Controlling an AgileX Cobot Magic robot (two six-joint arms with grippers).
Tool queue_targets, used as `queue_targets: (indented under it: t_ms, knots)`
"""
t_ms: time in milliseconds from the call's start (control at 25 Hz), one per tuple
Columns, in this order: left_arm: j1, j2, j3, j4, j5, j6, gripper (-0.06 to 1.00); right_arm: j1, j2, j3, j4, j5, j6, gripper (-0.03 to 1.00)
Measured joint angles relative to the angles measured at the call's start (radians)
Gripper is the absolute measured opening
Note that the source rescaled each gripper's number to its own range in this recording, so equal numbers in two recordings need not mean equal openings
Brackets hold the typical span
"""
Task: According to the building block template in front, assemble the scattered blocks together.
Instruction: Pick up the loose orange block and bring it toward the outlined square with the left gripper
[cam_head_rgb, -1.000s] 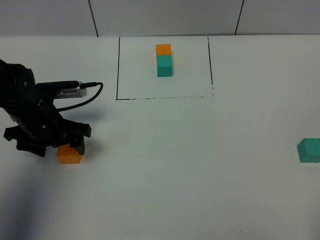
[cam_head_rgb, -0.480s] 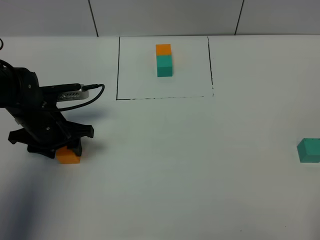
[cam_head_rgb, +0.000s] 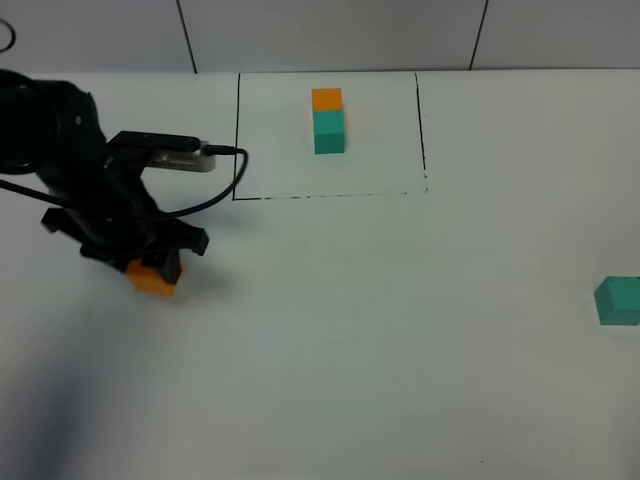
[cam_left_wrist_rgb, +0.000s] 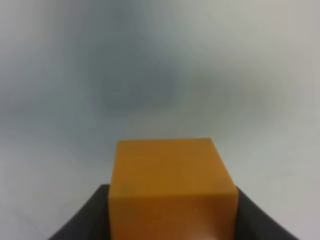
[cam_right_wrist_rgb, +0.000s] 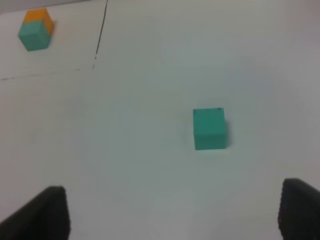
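The template (cam_head_rgb: 328, 120) is an orange cube joined to a teal cube inside a black-lined rectangle at the back of the table, also seen as the template (cam_right_wrist_rgb: 35, 29) in the right wrist view. My left gripper (cam_head_rgb: 150, 268) is shut on the loose orange cube (cam_head_rgb: 154, 279) at the left, tilted and raised slightly; the orange cube (cam_left_wrist_rgb: 170, 187) fills the left wrist view between dark fingers. The loose teal cube (cam_head_rgb: 618, 300) rests at the far right edge. My right gripper (cam_right_wrist_rgb: 175, 212) stands open, short of the teal cube (cam_right_wrist_rgb: 209, 128), nothing between its fingers.
A black cable (cam_head_rgb: 215, 185) loops from the left arm's wrist camera over the table beside the rectangle's left line (cam_head_rgb: 237, 135). A tiled wall (cam_head_rgb: 330, 30) rises behind the table's back edge.
The left gripper closed on the orange cube, then carried it up and to the right, toward the rectangle. The teal cube and the template stayed put.
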Motion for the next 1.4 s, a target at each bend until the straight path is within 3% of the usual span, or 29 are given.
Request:
queue_targets:
  t_ms: [240,400,640,760,960,1400]
  knots:
    - [-0.149,0.171,-0.344,0.117,0.249,0.188,0.0,0.0,0.0,0.0,0.0,0.0,0.0,0.75]
    - [-0.262,0.328,-0.582,0.189,0.357,0.319,0.0,0.0,0.0,0.0,0.0,0.0,0.0,0.75]
    - [-0.384,0.497,-0.861,0.192,0.371,0.584,0.0,0.0,0.0,0.0,0.0,0.0,0.0,0.75]
    - [-0.394,0.55,-0.959,0.185,0.371,0.621,0.0,0.0,0.0,0.0,0.0,0.0,0.0,0.75]
    - [-0.394,0.581,-1.0,0.169,0.371,0.689,0.0,0.0,0.0,0.0,0.0,0.0,0.0,0.75]
    - [-0.394,0.63,-1.001,0.12,0.371,0.706,0.0,0.0,0.0,0.0,0.0,0.0,0.0,0.75]
